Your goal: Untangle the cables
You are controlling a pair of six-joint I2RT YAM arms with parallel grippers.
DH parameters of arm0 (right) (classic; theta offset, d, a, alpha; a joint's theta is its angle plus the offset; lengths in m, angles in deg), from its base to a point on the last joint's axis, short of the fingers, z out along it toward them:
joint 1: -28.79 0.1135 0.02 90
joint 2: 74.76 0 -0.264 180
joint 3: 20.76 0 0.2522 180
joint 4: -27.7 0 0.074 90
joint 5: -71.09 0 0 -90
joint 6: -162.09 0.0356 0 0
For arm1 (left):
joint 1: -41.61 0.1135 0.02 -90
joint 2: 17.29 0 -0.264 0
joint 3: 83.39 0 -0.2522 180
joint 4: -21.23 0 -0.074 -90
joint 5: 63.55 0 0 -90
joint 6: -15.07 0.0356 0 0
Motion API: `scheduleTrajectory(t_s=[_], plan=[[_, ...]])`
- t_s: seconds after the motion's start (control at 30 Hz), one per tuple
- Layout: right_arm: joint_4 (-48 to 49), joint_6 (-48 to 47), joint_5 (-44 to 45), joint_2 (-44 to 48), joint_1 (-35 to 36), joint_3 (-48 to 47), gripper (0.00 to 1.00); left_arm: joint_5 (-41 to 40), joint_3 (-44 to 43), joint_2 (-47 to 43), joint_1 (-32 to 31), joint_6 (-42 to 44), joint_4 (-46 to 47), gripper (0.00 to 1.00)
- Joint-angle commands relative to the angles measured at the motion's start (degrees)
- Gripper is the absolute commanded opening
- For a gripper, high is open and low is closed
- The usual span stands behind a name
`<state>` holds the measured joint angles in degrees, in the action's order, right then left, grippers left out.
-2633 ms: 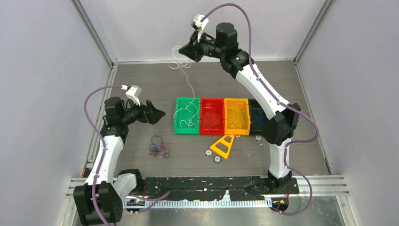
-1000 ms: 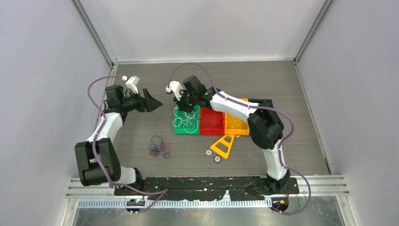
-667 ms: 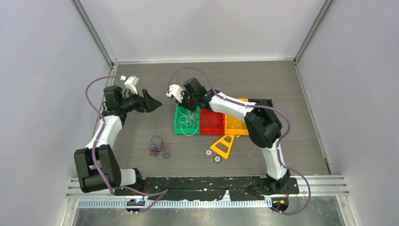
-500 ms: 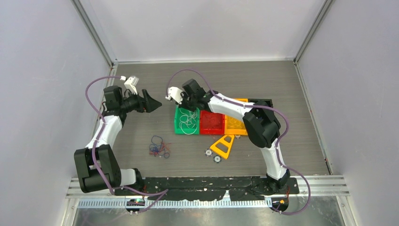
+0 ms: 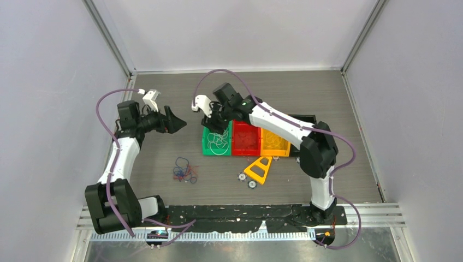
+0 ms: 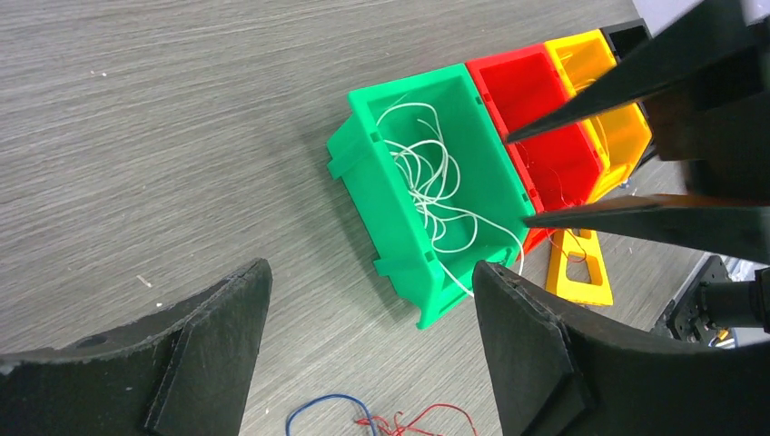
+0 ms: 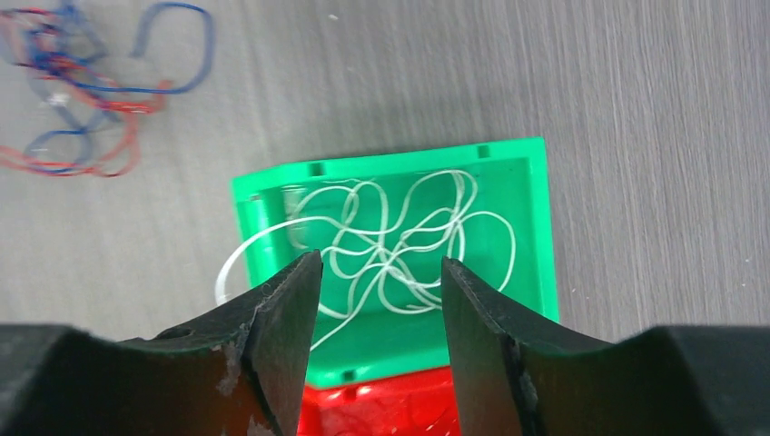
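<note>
White cable point(image 7: 399, 245) sorted into the green tray point(image 7: 536, 227) beneath the right tool point(image 7: 380, 262), jaws apart; a red-blue tangle point(image 5: 184, 170) awaits on the counter point(image 5: 164, 153), left tool point(image 5: 177, 121) likewise agape.

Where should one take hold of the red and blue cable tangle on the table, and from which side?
Probably the blue loop that stands out from the red and blue tangle: it lies flat and apart from the knot, so come straight down from above, straddling the wire. The left end effector is nearer.
</note>
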<state>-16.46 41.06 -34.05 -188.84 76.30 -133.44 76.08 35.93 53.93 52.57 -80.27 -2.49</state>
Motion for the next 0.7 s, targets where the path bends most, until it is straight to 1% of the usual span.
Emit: scheduleTrajectory(t_s=[0.0, 0.1, 0.23, 0.5, 0.67], plan=[[-9.15, 1.86, -10.36, 6.61, 0.61, -1.42, 0.56, 0.19, -1.78, -2.52, 0.78, 2.59, -3.00, 0.83], [-12.75, -0.32, -11.17, 6.68, 2.12, 1.95, 0.54, 0.22, -1.65, -2.92, 1.15, 2.55, -3.65, 0.83], [-11.50, -1.43, -9.75, 6.71, 3.98, 6.27, 0.52, 0.84, -1.17, -2.92, 1.24, 1.91, -3.09, 0.83], [-12.73, -5.36, -5.08, 3.16, 5.39, 6.23, 0.52, 1.28, -1.71, -2.41, 1.26, 2.09, -3.62, 0.83], [-11.63, -7.08, -1.48, 0.92, 5.65, 5.84, 0.52, 1.69, -1.85, -1.89, 1.25, 1.68, -3.24, 0.83]])
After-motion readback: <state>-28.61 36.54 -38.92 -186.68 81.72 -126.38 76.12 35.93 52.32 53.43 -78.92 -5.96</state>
